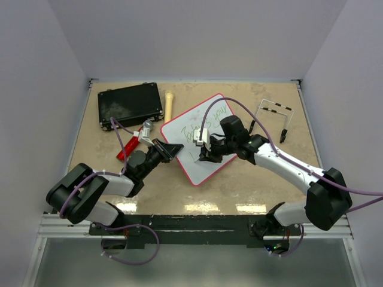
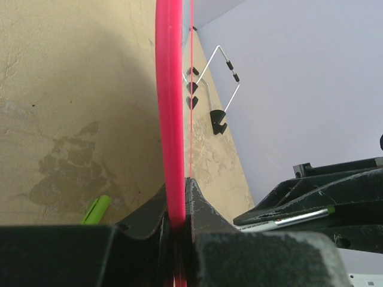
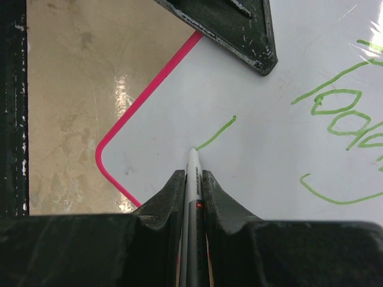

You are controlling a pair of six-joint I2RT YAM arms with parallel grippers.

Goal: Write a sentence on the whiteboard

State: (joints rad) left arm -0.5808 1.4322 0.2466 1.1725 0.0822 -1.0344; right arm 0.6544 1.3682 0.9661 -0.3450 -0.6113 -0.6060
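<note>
- Top external view: whiteboard (image 1: pixel 197 170) lies angled, mid-table, its sentence (image 1: pixel 206 122) partly written in green.
- Left gripper (image 2: pixel 178 197) is clamped on the pink rim.
- Right gripper (image 3: pixel 191 179) pinches a marker (image 3: pixel 192 160), its tip on the board at a short new stroke (image 3: pixel 215 133); more words probably remain.

Left arm (image 1: pixel 114 185) stretched forward-right from base, raised over table. Left gripper (image 1: pixel 169 149) clamped on left edge of whiteboard (image 1: pixel 197 170), one finger each side of rim. Right arm (image 1: pixel 287 164) extended leftward, wrist angled down. Right gripper (image 1: pixel 206 156) closed tight on marker (image 3: pixel 192 160), tip on board surface.
</note>
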